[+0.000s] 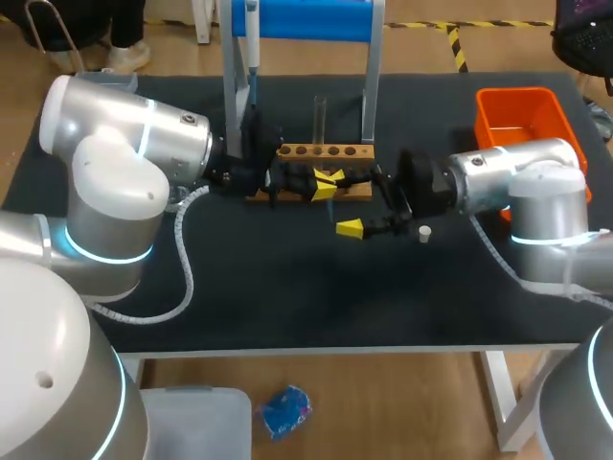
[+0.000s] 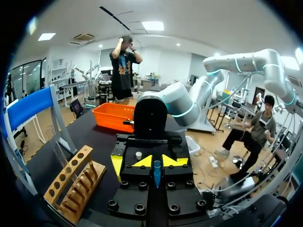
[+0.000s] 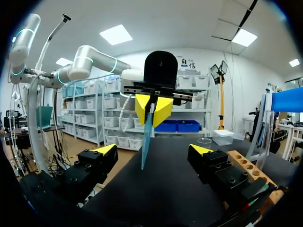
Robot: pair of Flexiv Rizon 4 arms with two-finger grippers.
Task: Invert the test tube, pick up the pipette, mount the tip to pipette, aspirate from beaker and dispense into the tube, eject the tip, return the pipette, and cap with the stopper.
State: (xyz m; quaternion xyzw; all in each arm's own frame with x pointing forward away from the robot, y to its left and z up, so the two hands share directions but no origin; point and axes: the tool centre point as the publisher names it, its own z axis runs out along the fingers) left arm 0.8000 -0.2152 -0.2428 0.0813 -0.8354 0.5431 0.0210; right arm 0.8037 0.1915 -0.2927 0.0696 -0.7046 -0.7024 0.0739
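My left gripper is shut on a slim blue pipette tip, which points down toward the black table. It hovers in front of the wooden tube rack. My right gripper faces it from the right, open wide and empty, its fingers on either side of the left gripper. A clear test tube stands upright in the rack. The white stopper lies on the table beside the right gripper. The pipette hangs on the blue stand.
An orange bin sits at the back right of the table. The blue-topped stand rises just behind the rack. Black table surface lies open in front of both grippers.
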